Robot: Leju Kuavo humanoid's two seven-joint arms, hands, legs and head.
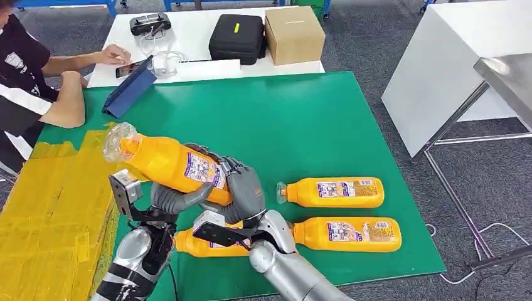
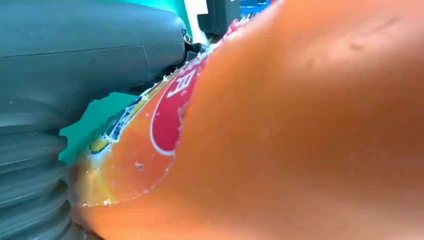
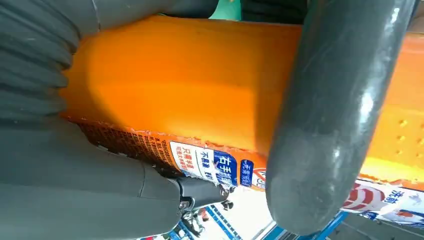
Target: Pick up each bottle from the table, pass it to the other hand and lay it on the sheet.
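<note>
1. Both hands grip one orange bottle above the near-left of the green sheet: left hand beneath, right hand wrapped around.
2. Two bottles lie near-right, a third further left.

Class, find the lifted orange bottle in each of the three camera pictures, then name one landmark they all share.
Head view: lifted bottle, left of centre, tilted, between left hand and right hand.
Left wrist view: orange body and red label across most of the picture.
Right wrist view: orange band across the picture, behind a dark finger.
Shared landmark: the bottle's printed label.
</note>
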